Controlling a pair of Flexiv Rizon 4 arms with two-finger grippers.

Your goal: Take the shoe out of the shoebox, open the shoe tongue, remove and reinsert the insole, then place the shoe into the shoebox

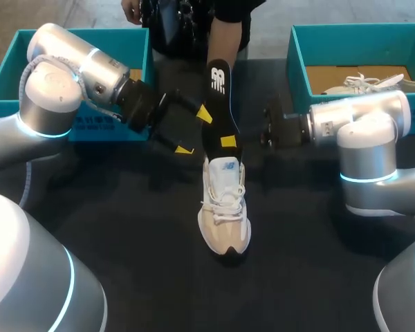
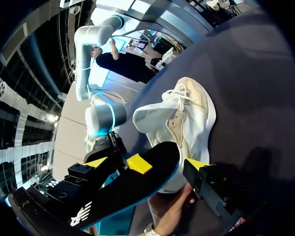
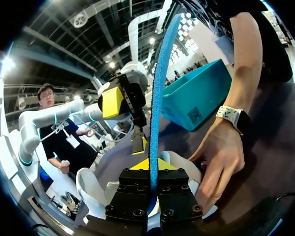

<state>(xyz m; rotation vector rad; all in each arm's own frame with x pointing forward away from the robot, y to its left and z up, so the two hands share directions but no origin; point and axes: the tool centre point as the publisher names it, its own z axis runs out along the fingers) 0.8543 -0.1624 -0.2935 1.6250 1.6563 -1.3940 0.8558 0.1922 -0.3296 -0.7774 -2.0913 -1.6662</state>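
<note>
Shoe sits upright mid-bench, toe toward the robot, well apart from the left shoebox and the right shoebox. Black insole stands on end out of the shoe's collar. Right tool is pinching the insole by its edge, low down, just above the shoe. Left tool is spread wide, both tips on the insole's left side, upper tip at its edge; can't tell if touching. Person's hand rests on the shoe's heel end. Markings: white logo on the insole's upper end, blue logo on the tongue label, white print on the left shoebox front, too small to read.
</note>
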